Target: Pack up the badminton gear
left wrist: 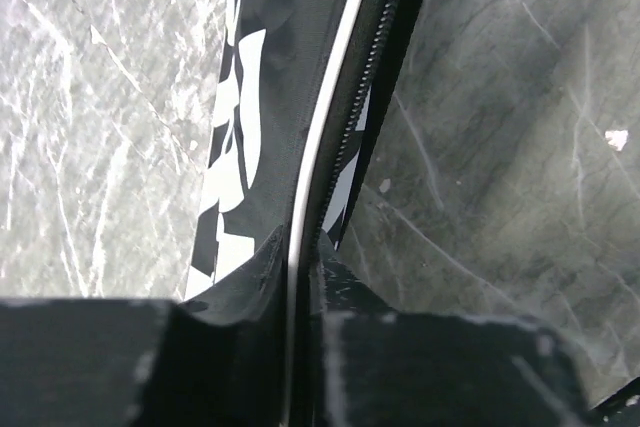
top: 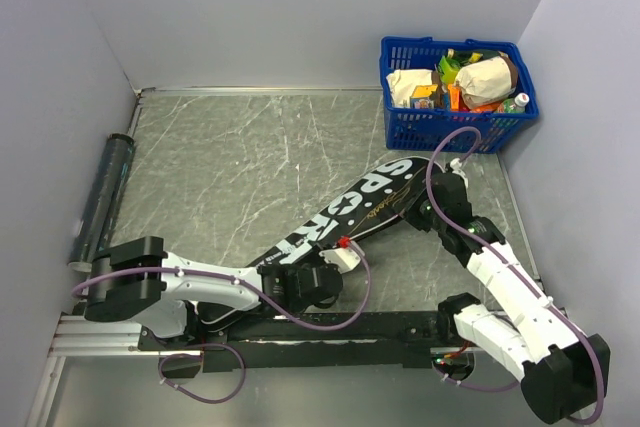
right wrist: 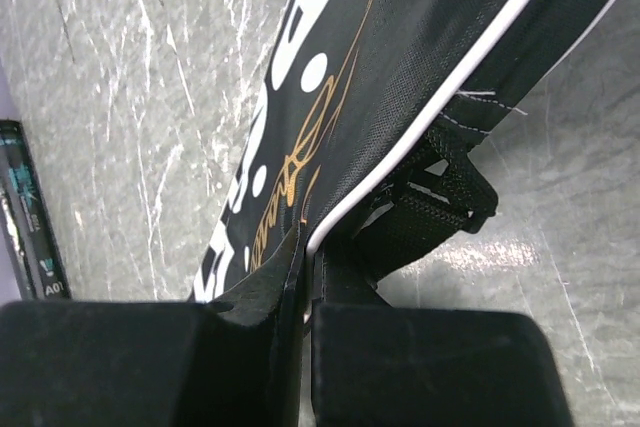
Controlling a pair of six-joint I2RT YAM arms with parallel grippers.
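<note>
My left fingers [left wrist: 110,367] and right fingers [right wrist: 440,367] each pinch the white-piped edge of the black racket-shaped fabric bag [top: 345,212]; grey marbled surface [top: 230,157] spreads upper left.

Even light; near foreground seemingly blurred.

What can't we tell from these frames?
Rackets, shuttlecocks: in no view; the bag is opaque, contents unknown.
Bag's narrow end: top view, hidden under the left arm.
Tube lettering: right wrist view, cut by left edge, too small.
Zipper: left wrist view, cut by top edge.
</note>
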